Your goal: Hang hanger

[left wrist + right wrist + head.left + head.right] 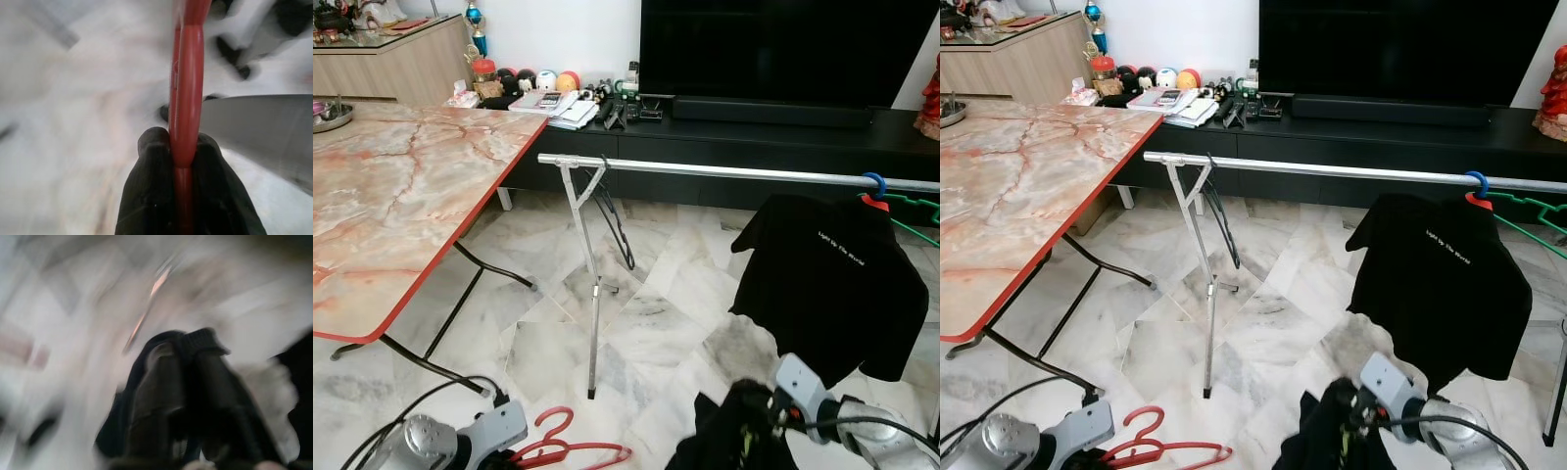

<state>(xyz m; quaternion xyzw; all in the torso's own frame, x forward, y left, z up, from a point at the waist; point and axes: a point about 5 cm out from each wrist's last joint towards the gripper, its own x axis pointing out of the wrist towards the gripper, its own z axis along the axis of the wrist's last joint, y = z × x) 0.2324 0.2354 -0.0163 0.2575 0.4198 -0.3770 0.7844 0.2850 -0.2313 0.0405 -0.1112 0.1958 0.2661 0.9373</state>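
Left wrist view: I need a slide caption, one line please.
Left gripper shut on a red hanger, blurred marble floor behind.

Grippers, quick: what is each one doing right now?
Left gripper: closed on the red hanger.
Right gripper: closed on a black garment.

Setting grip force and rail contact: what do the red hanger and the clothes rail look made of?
Red hanger: likely plastic, glossy, with soft highlights along a rounded bar. The left claw is shut on it. Clothes rail: metal tube, silvery and reflective, probably steel or aluminium; which one is unclear.
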